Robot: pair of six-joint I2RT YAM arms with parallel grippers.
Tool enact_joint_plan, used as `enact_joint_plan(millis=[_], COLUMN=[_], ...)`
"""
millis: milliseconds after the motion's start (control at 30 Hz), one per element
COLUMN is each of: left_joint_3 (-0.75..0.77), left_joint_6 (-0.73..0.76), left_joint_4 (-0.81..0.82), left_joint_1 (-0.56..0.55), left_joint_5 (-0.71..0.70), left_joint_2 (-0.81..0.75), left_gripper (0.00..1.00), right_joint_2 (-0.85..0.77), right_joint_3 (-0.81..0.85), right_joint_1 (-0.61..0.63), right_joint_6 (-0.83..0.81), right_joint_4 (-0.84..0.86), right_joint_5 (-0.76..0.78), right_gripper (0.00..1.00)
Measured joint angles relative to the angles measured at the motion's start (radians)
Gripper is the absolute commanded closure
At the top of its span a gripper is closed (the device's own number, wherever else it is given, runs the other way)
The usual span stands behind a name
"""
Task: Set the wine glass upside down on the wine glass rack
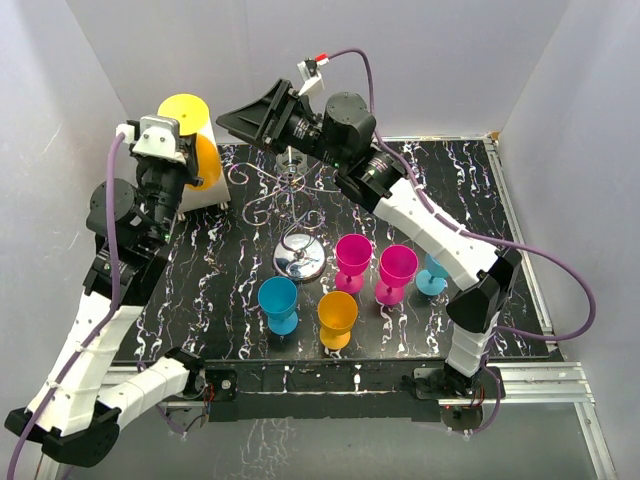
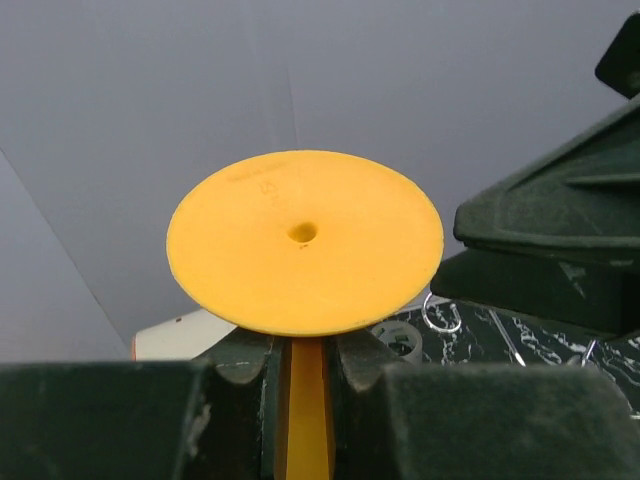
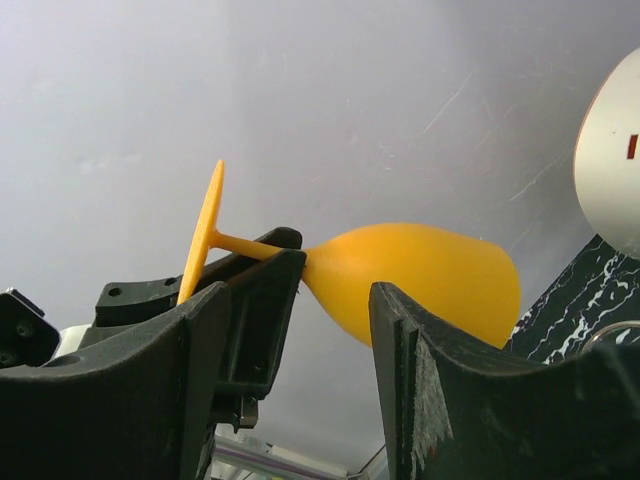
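Not far along, honestly. Over on the left, the yellow plastic wine glass (image 2: 300, 240) is up in the air above the far-left corner of the black marbled tabletop (image 1: 200, 300). It's held more or less upright, foot up and bowl down, foot disc facing the left wrist camera, so it's already flipped upside down. In the middle, the thin silver wire wine glass rack with the round chrome base (image 1: 298, 258) has nothing hanging on its scroll arms that we can see. Five more plastic goblets (blue, orange, two magenta, one teal) stand upright in front of it and to its right. So we'd say carrying the glass across and setting it on the rack is all left to do.

Pincers: the left gripper (image 2: 305, 360) is clamped tight on the yellow stem, just under the foot. The right gripper (image 3: 300, 310) has the glass between its half-open jaws, holding nothing and apparently not touching it.
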Motion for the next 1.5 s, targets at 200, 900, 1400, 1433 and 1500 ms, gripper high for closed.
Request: enact_joint_plan(millis=[200, 900, 1400, 1433, 1500], left_joint_3=[-0.031, -0.169, -0.111, -0.103, -0.077], left_joint_6=[0.005, 0.006, -0.299, -0.343, -0.464], left_joint_4=[-0.075, -0.071, -0.346, -0.371, -0.427], left_joint_1=[0.000, 0.001, 0.001, 0.001, 0.001], left_joint_5=[0.005, 0.104, 0.081, 0.088, 0.103], left_joint_2=[-0.013, -0.092, -0.177, -0.189, -0.214], left_gripper=[1.00, 1.00, 0.34, 0.34, 0.33], right_joint_2=[-0.002, 0.035, 0.014, 0.014, 0.012], right_joint_3=[-0.064, -0.053, -0.207, -0.215, -0.230], right_joint_1=[-0.001, 0.000, 0.004, 0.004, 0.004], right_joint_6=[0.050, 0.168, 0.253, 0.254, 0.255], right_joint_4=[0.069, 0.052, 0.153, 0.160, 0.173], right_joint_5=[-0.028, -0.071, -0.050, -0.047, -0.042], right_gripper=[0.47, 1.00, 1.00, 1.00, 1.00])
